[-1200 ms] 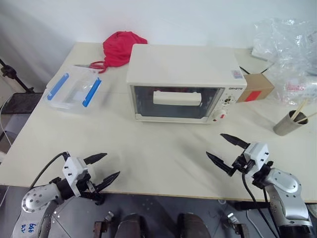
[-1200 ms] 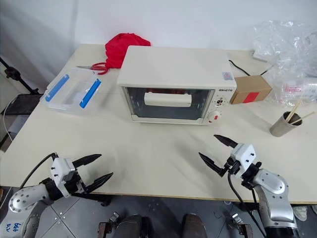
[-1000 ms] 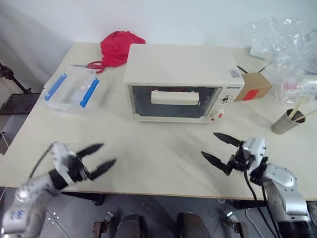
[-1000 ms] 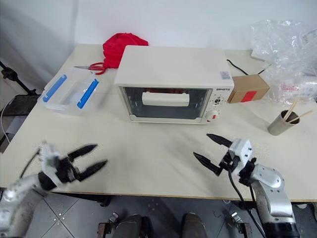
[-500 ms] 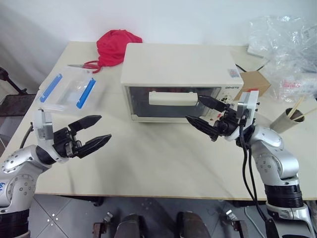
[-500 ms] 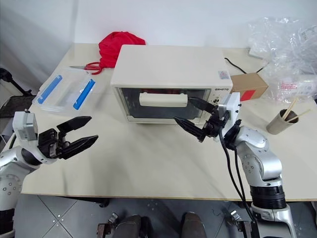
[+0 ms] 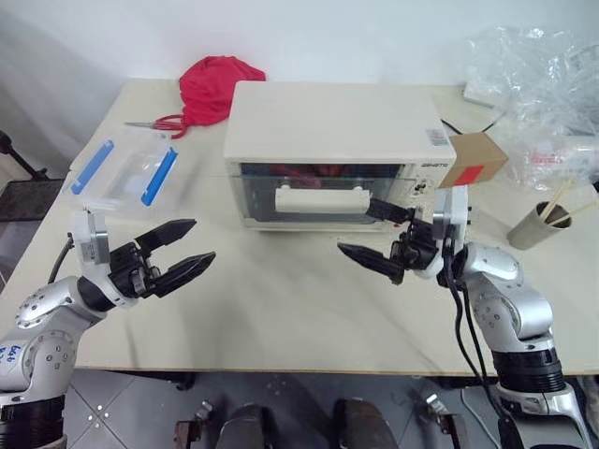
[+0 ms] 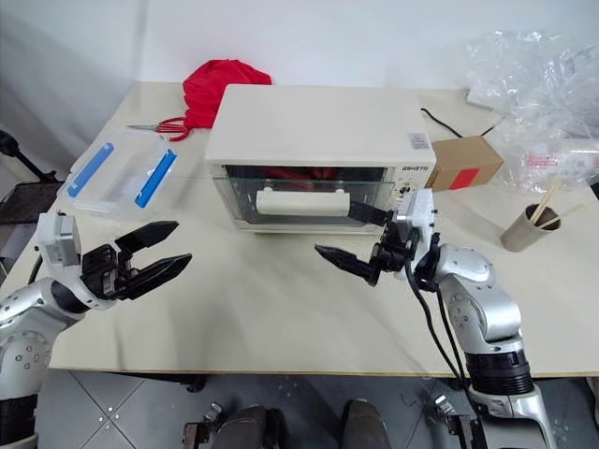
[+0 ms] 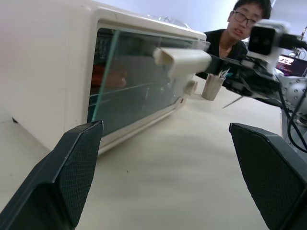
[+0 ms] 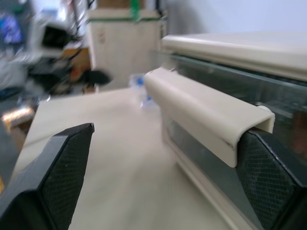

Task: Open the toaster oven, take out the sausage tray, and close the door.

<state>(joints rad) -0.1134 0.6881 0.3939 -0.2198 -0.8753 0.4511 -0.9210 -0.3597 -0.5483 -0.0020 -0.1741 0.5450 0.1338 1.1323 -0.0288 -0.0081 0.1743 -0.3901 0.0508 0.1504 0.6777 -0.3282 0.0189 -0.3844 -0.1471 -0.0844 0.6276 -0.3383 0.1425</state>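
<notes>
Cream table (image 7: 309, 309), white wall behind. Right gripper (image 7: 377, 235) spread wide, one finger tucked behind the right end of the door (image 7: 323, 195) handle, likely set to pull. Left gripper (image 7: 178, 251) wide, empty, waiting well apart. Toaster oven (image 7: 337, 122) mid-table, door slightly open. Sausage tray (image 9: 109, 76) dim behind glass, barely readable.

I see red cloth (image 7: 213, 82) w/ scissors (image 7: 154, 124) at table's (image 7: 281, 309) back-left, clear box w/ blue clips (image 7: 122, 175) nearer, cardboard box (image 7: 475, 160), cup w/ sticks (image 7: 540, 224), plastic bags (image 7: 538, 84) right.

Cream-white toaster oven (image 7: 337, 140), door (image 7: 318, 195) slightly open.
</notes>
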